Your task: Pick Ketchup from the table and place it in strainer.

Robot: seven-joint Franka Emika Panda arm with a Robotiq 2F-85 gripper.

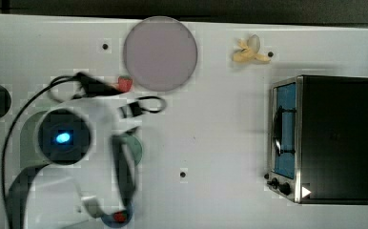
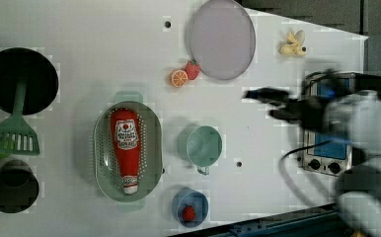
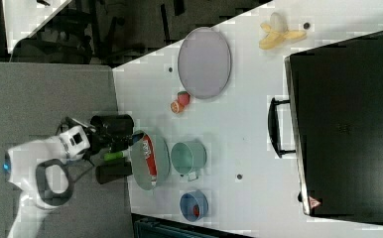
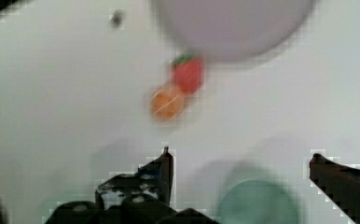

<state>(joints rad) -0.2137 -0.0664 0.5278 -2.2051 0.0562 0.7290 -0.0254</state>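
Note:
The Ketchup (image 2: 125,148) is a red bottle with a white label. It lies lengthwise inside the strainer (image 2: 102,148), a pale green oval basket with small holes. The right view has the Ketchup (image 3: 148,154) in the strainer (image 3: 160,166) too. In the top view my arm hides the bottle and most of the strainer (image 1: 27,136). My gripper (image 4: 241,161) is open with nothing between its fingers (image 4: 166,170). It hangs raised above the table, apart from the strainer, and appears at the left view's right (image 2: 262,103).
A toy strawberry (image 4: 187,74) and an orange slice (image 4: 166,103) lie beside the grey-lilac plate (image 2: 222,39). A green cup (image 2: 204,145) and a blue bowl (image 2: 198,201) holding a small red item stand near the strainer. A toaster oven (image 1: 334,138), banana (image 1: 250,51), green spatula (image 2: 13,136) and black bowls (image 2: 35,64) stand around the edges.

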